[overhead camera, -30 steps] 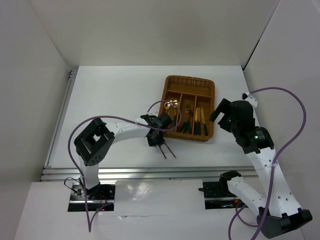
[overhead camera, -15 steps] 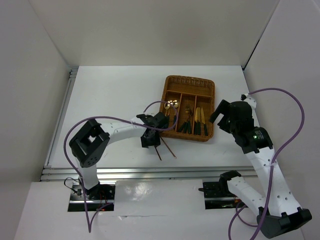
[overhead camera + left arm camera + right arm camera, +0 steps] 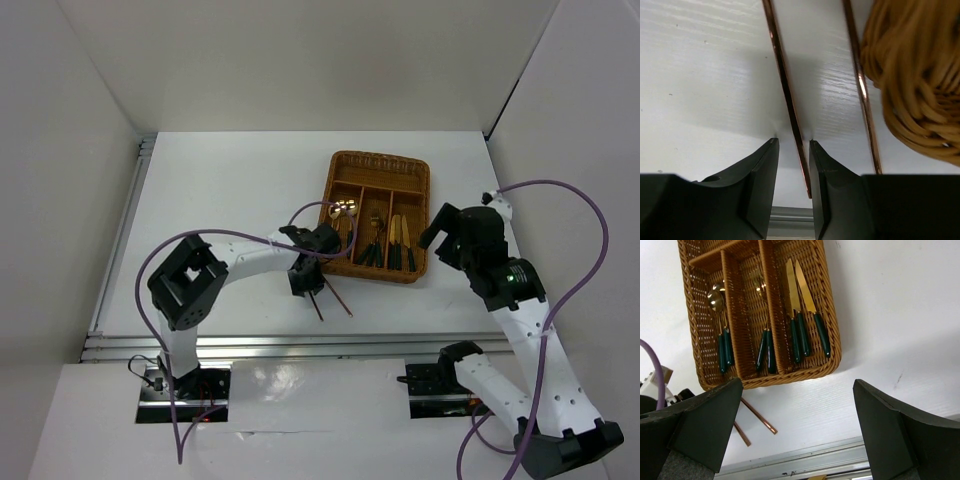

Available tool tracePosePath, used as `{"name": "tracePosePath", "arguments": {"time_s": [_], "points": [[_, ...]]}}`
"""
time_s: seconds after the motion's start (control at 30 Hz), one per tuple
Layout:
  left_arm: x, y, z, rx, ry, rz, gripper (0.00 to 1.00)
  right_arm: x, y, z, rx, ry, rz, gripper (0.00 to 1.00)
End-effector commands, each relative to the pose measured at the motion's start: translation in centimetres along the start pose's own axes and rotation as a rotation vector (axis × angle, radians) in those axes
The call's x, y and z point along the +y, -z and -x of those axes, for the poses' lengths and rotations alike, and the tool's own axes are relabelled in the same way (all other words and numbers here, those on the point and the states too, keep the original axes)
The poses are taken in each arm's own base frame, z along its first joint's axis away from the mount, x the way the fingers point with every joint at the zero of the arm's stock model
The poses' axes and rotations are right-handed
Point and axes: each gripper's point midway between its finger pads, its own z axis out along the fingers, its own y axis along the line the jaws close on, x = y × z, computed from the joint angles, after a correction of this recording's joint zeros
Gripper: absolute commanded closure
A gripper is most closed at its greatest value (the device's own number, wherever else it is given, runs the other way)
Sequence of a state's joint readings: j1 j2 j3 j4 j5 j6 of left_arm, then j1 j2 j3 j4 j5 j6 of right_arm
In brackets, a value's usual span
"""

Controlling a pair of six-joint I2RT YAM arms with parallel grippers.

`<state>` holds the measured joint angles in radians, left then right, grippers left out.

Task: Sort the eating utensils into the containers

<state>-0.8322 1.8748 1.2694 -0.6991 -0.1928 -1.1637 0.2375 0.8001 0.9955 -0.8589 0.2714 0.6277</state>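
A wicker tray (image 3: pixel 378 215) is sitting just right of centre on the table (image 3: pixel 220 200), keeping spoons (image 3: pixel 716 300), forks (image 3: pixel 765 347) and knives (image 3: pixel 802 315) in separate compartments. The right gripper (image 3: pixel 797 405) is hovering wide open beside it, apparently waiting. The left gripper (image 3: pixel 793 145) is straddling one chopstick (image 3: pixel 785 85) with narrow jaws just beside the tray's near edge, likely to lift it.

Left of wicker tray (image 3: pixel 331 196): broad white table (image 3: pixel 220 190), open from above.
Tray's near-left corner crowded: left gripper (image 3: pixel 307 289) low there, fingers (image 3: pixel 762 170) narrowly apart astride one chopstick (image 3: pixel 789 100). Other chopstick (image 3: pixel 860 90) hard by tray wall (little room between).
Purple cable (image 3: pixel 305 209) arches over tray's left rim.
Right of tray: narrow table strip. Right gripper (image 3: pixel 441 234) hangs over it, jaws spread wide.
Inside tray: dividers, spoons (image 3: pixel 720 335), forks (image 3: pixel 763 335), knives (image 3: pixel 805 325) occupy long compartments.
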Motion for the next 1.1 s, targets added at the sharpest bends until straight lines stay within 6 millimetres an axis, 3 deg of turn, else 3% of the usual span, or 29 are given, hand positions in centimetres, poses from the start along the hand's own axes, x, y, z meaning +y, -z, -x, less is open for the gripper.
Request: {"name": "tracePosePath", "arguments": {"time_s": [0.0,0.2,0.4,0.67,0.83,1.07], "points": [[0.7,-0.1,-0.1,0.014,0.065,0.067,0.56,0.2,0.2,0.6,-0.037,-0.01,0.022,0.0],[2.6,-1.2,-1.1,0.038,0.083,0.144,0.57,0.1,0.6,0.9,-0.066,-0.018,0.031,0.0],[3.1,-2.2,-2.2,0.088,0.083,0.145,0.65,0.1,0.6,0.9,-0.073,-0.02,0.037,0.0],[3.9,-3.9,-2.9,0.116,0.028,0.142,0.92,0.2,0.7,0.8,-0.067,-0.02,0.044,0.0],[3.5,-2.8,-1.7,0.08,-0.065,0.111,0.93,0.2,0.7,0.8,-0.067,-0.02,0.044,0.0],[1.9,2.1,1.3,-0.014,-0.144,0.045,0.93,0.5,0.6,0.9,-0.06,-0.028,0.051,0.0]]}}
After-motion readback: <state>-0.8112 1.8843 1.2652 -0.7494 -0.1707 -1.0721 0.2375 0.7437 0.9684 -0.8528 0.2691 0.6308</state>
